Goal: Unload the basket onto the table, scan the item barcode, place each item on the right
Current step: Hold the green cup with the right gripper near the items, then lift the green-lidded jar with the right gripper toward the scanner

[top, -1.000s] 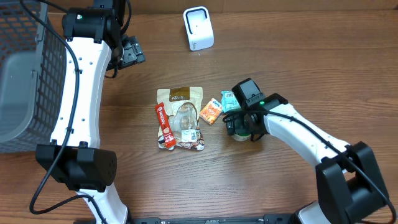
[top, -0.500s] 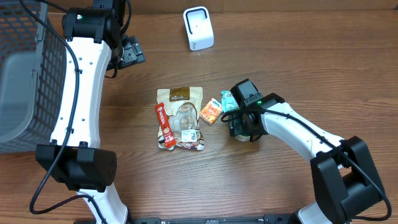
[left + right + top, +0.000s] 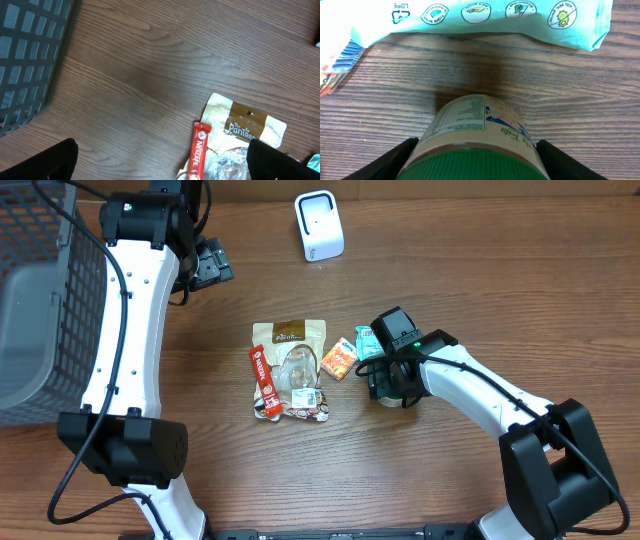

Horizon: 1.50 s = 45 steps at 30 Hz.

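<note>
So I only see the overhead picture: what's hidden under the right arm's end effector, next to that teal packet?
Observer: A jar with a green lid; the right end effector has a finger against each side of it.
Visitor: Any writing on it?
Observer: A printed table of small text on its label faces the wrist camera.
Visitor: Any barcode nearby?
Observer: Yes, a barcode at the picture's left edge, on the teal packet.

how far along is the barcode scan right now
Done: right claw looks closed around the green-lidded plastic jar. In hand: that grasp, with the jar on the wooden table. To do: lift it and show its barcode to the white box scanner.
</note>
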Each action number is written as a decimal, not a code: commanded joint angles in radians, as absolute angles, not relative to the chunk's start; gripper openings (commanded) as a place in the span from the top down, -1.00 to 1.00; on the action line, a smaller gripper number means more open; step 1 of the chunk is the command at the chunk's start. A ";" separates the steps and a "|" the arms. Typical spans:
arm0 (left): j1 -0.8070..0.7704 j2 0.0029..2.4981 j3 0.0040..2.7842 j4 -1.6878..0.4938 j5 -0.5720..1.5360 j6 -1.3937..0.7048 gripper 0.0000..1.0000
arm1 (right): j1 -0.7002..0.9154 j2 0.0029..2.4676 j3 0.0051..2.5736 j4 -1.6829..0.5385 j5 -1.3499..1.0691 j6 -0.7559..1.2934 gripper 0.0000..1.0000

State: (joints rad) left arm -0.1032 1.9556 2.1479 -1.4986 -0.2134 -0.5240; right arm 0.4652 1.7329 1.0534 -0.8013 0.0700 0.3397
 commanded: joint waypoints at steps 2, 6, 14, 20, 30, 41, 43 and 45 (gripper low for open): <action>-0.105 1.944 2.146 -1.498 -0.216 -0.531 -0.99 | 0.464 1.736 1.046 -0.798 0.076 0.324 -1.00; -0.105 1.944 2.146 -1.498 -0.216 -0.531 -0.99 | 0.464 1.736 1.046 -0.799 0.076 0.324 -1.00; -0.105 1.944 2.146 -1.498 -0.216 -0.531 -0.99 | 0.464 1.736 1.046 -0.810 0.076 0.324 -0.66; -0.105 1.944 2.146 -1.498 -0.216 -0.531 -0.99 | 0.464 1.736 1.047 -0.815 0.076 0.324 -0.41; -0.105 1.944 2.146 -1.498 -0.216 -0.531 -0.99 | 0.464 1.736 1.047 -0.820 0.076 0.325 -0.10; -0.105 1.944 2.146 -1.498 -0.216 -0.531 -0.99 | 0.464 1.723 1.282 -1.056 0.076 0.305 0.14; -0.105 1.944 2.146 -1.498 -0.216 -0.531 -0.99 | 0.464 1.724 1.477 -1.228 0.076 0.305 0.19; -0.105 1.944 2.146 -1.498 -0.216 -0.531 -0.99 | 0.464 1.724 1.624 -1.340 0.076 0.294 0.26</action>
State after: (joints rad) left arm -0.1032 1.9556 2.1471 -1.4979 -0.2138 -0.5240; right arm 0.4652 1.7439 1.4002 -1.2491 0.0685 0.3210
